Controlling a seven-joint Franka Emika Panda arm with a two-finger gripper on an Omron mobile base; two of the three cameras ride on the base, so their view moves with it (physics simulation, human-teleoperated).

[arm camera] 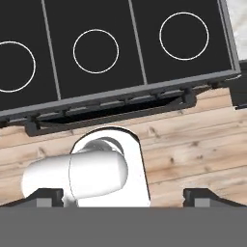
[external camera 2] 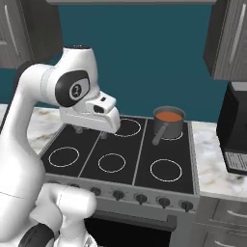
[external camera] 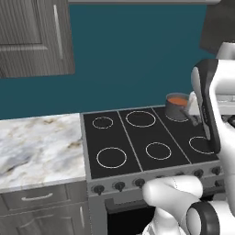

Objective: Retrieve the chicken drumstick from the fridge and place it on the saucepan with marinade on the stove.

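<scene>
1 gripper (arm camera: 123,198) points down over stove (arm camera: 120,48) front, jaws wide.

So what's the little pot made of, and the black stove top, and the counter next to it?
The pot looks like dull grey metal: even grey walls and a matching handle, with orange-red sauce inside. The stove top looks like smooth black glass, flat and dark with thin white rings printed on it. The counter looks like polished marble or stone, whitish with grey and tan veins. Everything is rendered, so these are guesses.
</scene>
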